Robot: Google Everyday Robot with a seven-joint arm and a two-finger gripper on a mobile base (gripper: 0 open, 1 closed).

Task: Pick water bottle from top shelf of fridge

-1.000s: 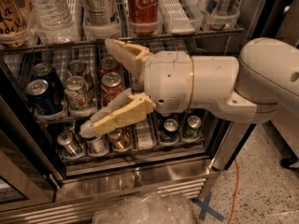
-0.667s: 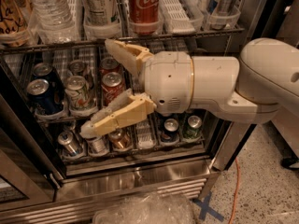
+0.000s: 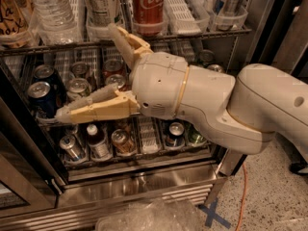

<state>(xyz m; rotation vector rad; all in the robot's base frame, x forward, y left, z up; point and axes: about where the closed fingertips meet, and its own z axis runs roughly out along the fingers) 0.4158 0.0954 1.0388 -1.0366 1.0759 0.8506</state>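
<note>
The gripper [image 3: 86, 71] hangs in front of the open fridge [image 3: 144, 192], its jaws spread wide and clasping nothing; one cream finger [image 3: 126, 43] slants up toward the front edge of the top shelf [image 3: 192, 34], the other [image 3: 96, 110] reaches left across the rack of cans [image 3: 77, 83] below; the white wrist and arm [image 3: 216, 102] trail away to the right. The water bottle [image 3: 53, 11] stands upright on the top shelf at the far left, above and to the left of the upper fingertip and apart from it; just beside it on its right is a bottle with a printed white label [image 3: 102, 6], then a red cola can [image 3: 147, 5]; a small dark bottle with a white cap [image 3: 97, 139] sits on the lowest rack among more cans; crumpled clear plastic [image 3: 154, 215] lies on the floor before the steel base, near a blue tape cross [image 3: 214, 215] and an orange cable [image 3: 243, 191].
</note>
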